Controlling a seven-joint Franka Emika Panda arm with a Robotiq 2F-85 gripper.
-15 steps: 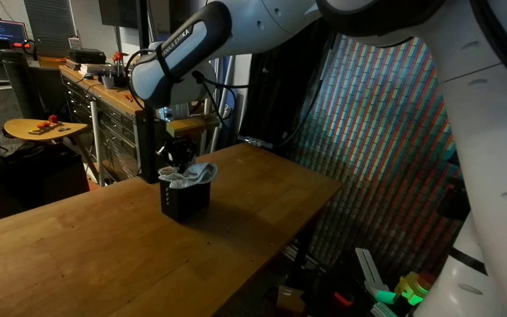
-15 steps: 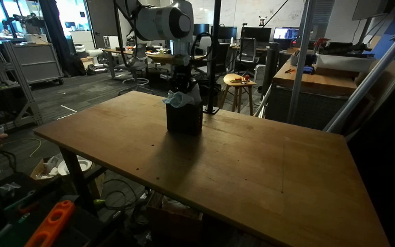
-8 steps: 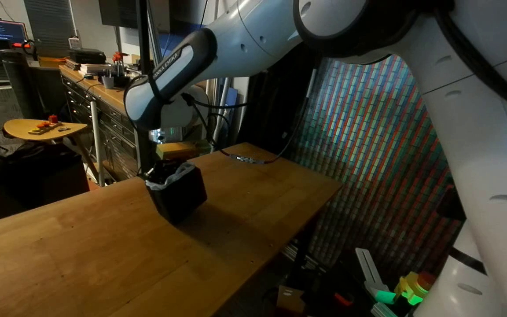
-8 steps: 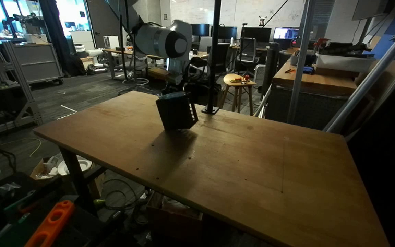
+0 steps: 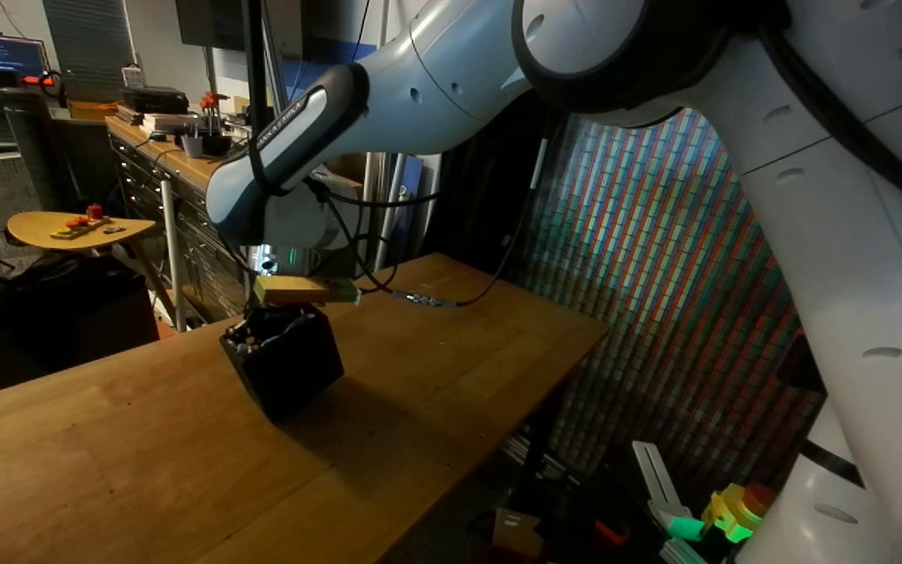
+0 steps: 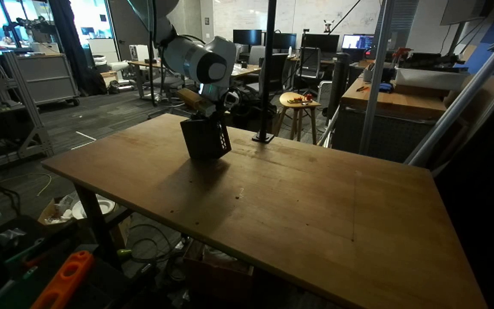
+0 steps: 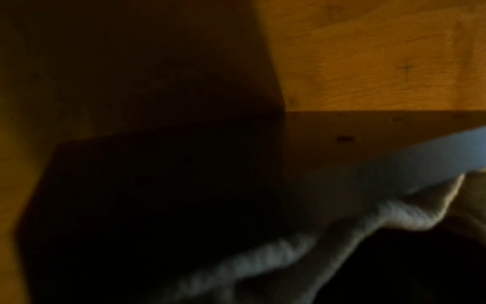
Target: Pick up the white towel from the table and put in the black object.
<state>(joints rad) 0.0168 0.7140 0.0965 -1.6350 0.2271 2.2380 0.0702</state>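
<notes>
— Spotted the white cloth towel?
— Yes, bunched inside the black square-sided box, along one side in the wrist view.
— Standing upright?
— No, tilted in both exterior views, at the brown wooden table; hard to say whether touching.
— And about the black gripper?
— Down at the box's mouth, below the white robot arm.
— With jaws parted or closed?
— Impossible to make out, with fingertips hidden in every view.

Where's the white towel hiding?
In the wrist view, the towel is toward the lower right, inside the tilted black box, along its rim.
</notes>
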